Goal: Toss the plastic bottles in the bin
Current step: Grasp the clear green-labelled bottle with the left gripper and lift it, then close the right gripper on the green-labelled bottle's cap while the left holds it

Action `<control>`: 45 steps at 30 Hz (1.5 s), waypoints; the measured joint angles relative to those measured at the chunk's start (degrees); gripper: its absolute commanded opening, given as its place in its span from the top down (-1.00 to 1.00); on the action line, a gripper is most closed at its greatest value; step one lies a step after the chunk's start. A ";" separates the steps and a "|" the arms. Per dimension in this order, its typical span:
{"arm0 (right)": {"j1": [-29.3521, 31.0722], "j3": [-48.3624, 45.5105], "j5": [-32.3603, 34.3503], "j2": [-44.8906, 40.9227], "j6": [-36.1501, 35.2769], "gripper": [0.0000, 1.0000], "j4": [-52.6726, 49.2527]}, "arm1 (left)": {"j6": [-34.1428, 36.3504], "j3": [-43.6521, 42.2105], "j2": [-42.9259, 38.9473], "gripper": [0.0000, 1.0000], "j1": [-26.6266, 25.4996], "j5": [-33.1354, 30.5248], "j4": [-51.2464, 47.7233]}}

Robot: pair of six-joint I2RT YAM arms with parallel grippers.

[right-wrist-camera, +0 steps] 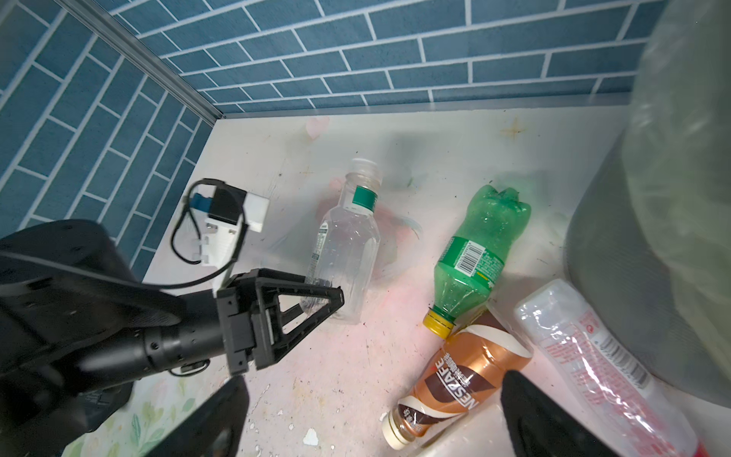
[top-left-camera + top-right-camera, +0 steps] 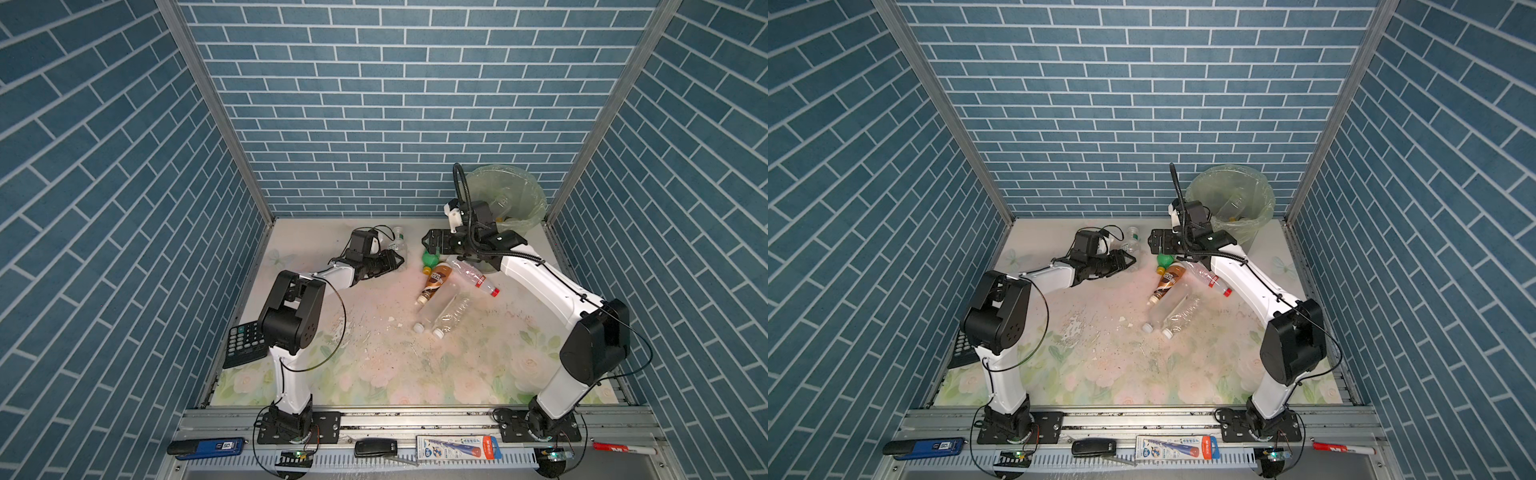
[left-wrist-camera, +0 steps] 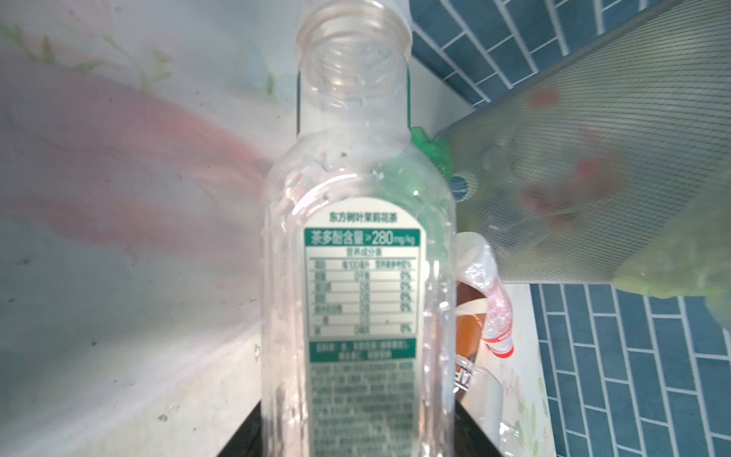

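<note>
The left gripper [image 1: 334, 306] is clamping its fingers [image 1: 300, 292] on the clear bottle [image 1: 348, 237], bound for the bin [image 2: 536, 208]; the right gripper [image 2: 426, 244] is hovering wide open, empty.

The left arm [image 2: 293, 382] and right arm [image 2: 536, 278] had white shells, black joint housings and thin looping black cables. The left end effector [image 1: 334, 306] bore black triangular open-frame fingers [image 1: 300, 283].
</note>
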 measured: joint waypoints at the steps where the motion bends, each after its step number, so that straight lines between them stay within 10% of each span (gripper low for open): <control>1: 0.00 0.70 -0.46 1.09 0.52 -0.98 0.00 | -0.37 -0.72 -0.96 -0.10 0.00 0.13 1.46; 22: 0.15 17.14 -10.45 16.90 9.79 -0.95 1.36 | -0.48 -7.45 -9.31 -0.11 -3.65 -0.22 12.48; 45: 1.16 18.23 -12.04 19.54 11.98 0.15 1.44 | 1.60 -7.45 -11.28 -0.35 -5.95 -1.46 11.96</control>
